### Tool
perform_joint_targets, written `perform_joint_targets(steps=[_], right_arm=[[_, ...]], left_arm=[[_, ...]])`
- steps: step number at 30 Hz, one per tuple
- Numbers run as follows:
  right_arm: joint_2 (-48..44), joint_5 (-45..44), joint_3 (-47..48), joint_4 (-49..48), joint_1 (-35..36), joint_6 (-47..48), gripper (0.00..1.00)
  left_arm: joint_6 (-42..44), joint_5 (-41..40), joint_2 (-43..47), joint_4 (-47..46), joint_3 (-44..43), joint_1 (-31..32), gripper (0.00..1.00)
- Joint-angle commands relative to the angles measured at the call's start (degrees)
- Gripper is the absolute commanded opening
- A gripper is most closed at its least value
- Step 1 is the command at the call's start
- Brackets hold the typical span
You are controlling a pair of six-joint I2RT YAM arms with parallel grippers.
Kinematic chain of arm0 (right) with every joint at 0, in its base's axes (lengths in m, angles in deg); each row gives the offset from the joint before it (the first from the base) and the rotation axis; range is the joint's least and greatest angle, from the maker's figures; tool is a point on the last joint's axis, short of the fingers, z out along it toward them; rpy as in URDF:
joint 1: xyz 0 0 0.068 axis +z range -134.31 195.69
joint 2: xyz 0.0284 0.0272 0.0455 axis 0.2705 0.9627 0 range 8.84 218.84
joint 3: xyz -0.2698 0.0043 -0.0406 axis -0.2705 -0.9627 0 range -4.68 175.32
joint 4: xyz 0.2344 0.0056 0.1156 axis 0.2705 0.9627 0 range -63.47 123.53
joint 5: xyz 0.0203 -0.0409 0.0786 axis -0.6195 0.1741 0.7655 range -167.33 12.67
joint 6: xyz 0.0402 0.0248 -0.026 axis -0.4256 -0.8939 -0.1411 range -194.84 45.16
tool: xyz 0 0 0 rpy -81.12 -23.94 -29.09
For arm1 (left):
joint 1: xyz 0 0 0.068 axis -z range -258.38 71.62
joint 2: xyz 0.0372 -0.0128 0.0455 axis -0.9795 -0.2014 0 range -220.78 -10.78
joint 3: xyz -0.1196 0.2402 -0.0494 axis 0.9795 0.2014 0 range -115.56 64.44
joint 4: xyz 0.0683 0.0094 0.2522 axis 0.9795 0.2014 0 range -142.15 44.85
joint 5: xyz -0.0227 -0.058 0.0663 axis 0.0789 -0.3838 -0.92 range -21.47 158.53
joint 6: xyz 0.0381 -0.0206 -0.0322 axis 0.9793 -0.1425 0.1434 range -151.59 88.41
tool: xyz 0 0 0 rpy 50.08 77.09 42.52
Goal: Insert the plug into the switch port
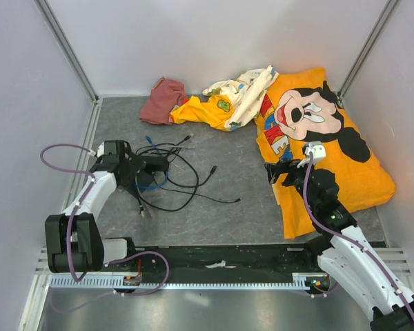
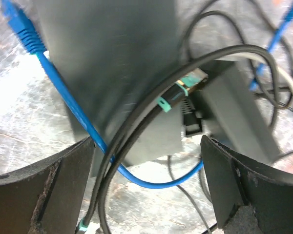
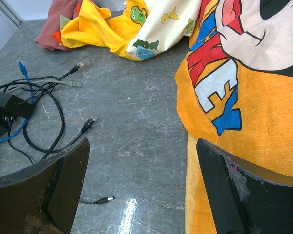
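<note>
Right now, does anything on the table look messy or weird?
Yes. Black cables and the blue cable lie tangled in loops across the switch, crowding it. Crumpled clothes are heaped at the back.

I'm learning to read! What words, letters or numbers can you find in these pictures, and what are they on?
"KEY": big red, white and blue letters on the orange cloth, beside the cartoon mouse face. The K is creased and less sure, and the start of the word is too folded to read.
Cream cloth: only little pictures, no readable words.
Black switch: no label can be read; it is too small or blurred.
</note>
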Motion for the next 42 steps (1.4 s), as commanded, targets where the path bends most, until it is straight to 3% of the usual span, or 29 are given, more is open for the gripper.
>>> perform_joint_targets(steps=[1, 16, 32, 38, 42], right_arm=[[-0.5, 0.1, -0.6, -2.4, 0.6, 0.7, 0.98], [-0.9, -0.1, -0.8, -2.2, 0.8, 0.8, 0.98], [-0.7, -0.5, -0.5, -1.4, 0.9, 1.3, 0.98], [0.1, -0.3, -0.2, -1.3, 0.8, 1.5, 0.98], [0.7, 2.6, 0.2, -1.3, 0.8, 1.9, 0.98]], left_arm=[[2.7, -4.1, 1.2, 0.3, -4.4, 1.9, 0.96], [9.5, -5.5, -18.1, 0.6, -16.3, 9.7, 0.96], [12.4, 10.7, -41.1, -1.6, -46.8, 29.9, 0.94], [17.9, 17.9, -43.8, -1.1, -59.9, 38.1, 0.94], [16.6, 11.0, -36.5, 0.0, -54.8, 38.7, 0.97]])
